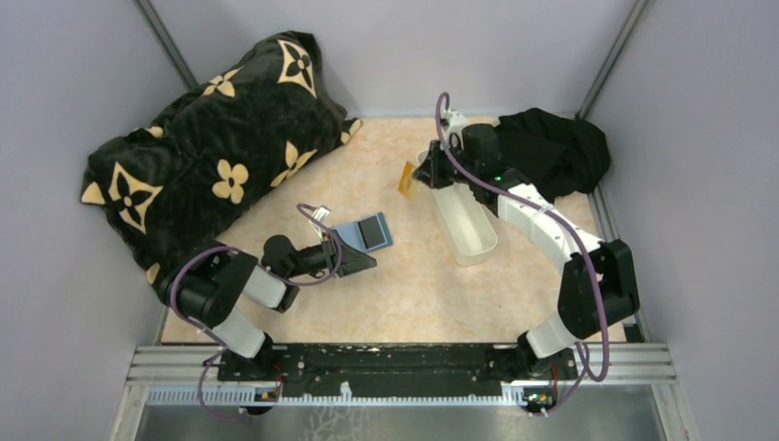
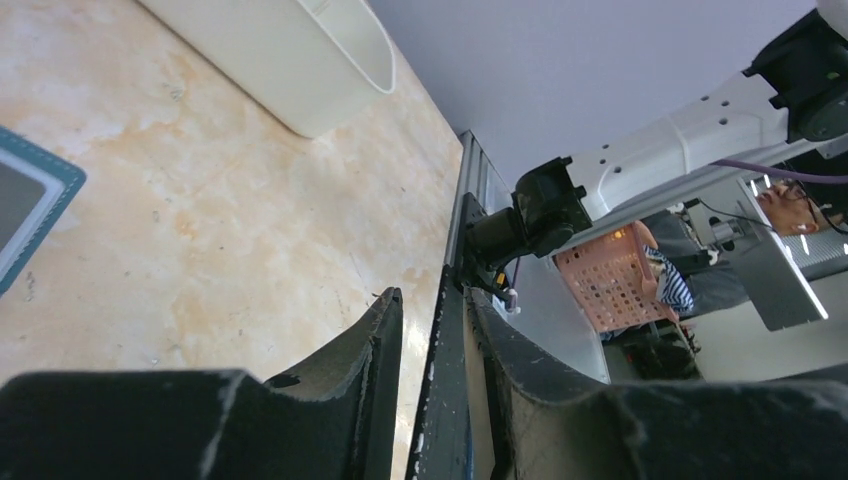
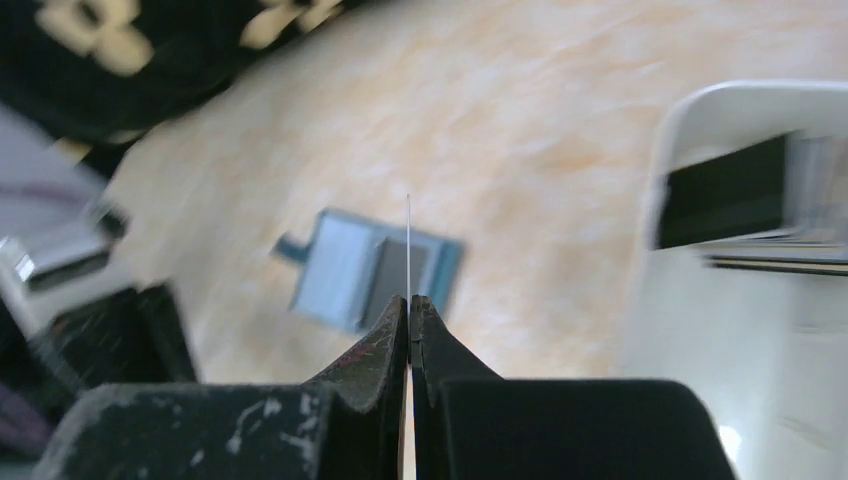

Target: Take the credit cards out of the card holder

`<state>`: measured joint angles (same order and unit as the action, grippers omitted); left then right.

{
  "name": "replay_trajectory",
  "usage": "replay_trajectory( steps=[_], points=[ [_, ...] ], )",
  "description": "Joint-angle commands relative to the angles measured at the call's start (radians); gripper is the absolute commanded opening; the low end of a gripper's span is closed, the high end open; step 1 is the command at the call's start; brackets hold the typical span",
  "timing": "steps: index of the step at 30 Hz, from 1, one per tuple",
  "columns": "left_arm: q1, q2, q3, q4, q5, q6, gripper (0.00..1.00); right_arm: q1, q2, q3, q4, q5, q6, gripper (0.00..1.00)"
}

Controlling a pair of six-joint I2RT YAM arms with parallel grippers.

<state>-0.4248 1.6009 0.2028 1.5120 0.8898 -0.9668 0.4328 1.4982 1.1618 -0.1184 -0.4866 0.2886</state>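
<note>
The teal-blue card holder (image 1: 354, 231) lies open on the table with a dark grey card (image 1: 375, 230) in its right half. My left gripper (image 1: 360, 260) sits just on the near side of it, open, with nothing between its fingers (image 2: 385, 330); only a corner of the holder (image 2: 30, 205) shows at that view's left edge. My right gripper (image 1: 421, 176) hovers by the far end of the white tray (image 1: 470, 237), shut on a tan-gold credit card (image 1: 405, 177). In the right wrist view that card (image 3: 408, 240) stands edge-on in the right gripper (image 3: 409, 302), with the holder (image 3: 340, 265) blurred behind.
The white tray (image 3: 670, 130) holds a dark card (image 3: 725, 190). A black pillow with gold flowers (image 1: 220, 147) fills the back left. A black cloth (image 1: 551, 147) lies at the back right, behind the right arm. Grey walls close in both sides.
</note>
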Motion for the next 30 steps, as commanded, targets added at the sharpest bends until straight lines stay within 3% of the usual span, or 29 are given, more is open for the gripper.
replay_trajectory(
  steps=[1,5,15,30],
  points=[
    [0.0,0.048,0.0,0.278,-0.061,0.018,0.35,-0.049,0.039,0.104,0.059,0.42,-0.026,0.0],
    [0.0,0.062,0.003,0.278,-0.078,0.02,0.34,-0.107,0.092,0.117,0.129,0.495,-0.004,0.0],
    [-0.002,0.069,0.038,0.265,-0.08,0.007,0.37,-0.149,0.296,0.107,0.358,0.475,0.078,0.0],
    [-0.002,0.112,0.045,0.278,-0.057,0.007,0.38,-0.144,0.426,0.105,0.457,0.434,0.122,0.0]
  ],
)
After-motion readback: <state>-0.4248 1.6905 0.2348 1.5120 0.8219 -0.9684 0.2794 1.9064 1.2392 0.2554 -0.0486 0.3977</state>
